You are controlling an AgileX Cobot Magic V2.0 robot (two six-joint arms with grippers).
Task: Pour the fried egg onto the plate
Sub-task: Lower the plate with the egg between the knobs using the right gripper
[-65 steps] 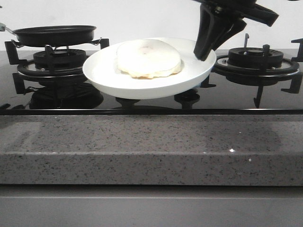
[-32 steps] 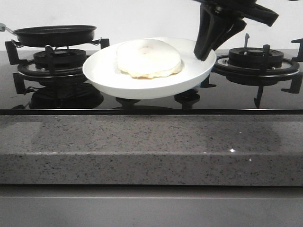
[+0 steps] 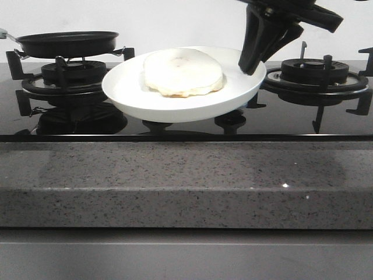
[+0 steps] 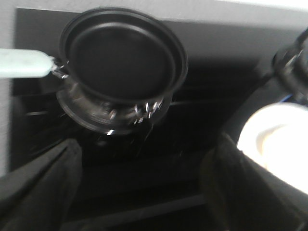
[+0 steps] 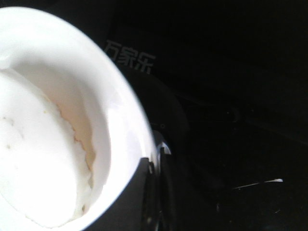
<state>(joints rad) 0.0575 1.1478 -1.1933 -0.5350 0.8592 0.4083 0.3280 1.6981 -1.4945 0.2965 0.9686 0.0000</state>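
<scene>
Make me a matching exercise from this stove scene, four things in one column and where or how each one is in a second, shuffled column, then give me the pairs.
Column one:
1. fried egg
2. plate
3. frying pan
4. right burner

Column two:
A. held up over the cooktop by the right gripper at its rim
B. sitting empty on the left burner
C. lying on the white dish
D. bare, with nothing on it

Pairs: 1-C, 2-A, 3-B, 4-D

Right gripper (image 3: pixel 252 65): matte black, angular links, tapered fingers (image 3: pixel 249 49). Left fingers (image 4: pixel 45 192): dark, broad, blurred.
</scene>
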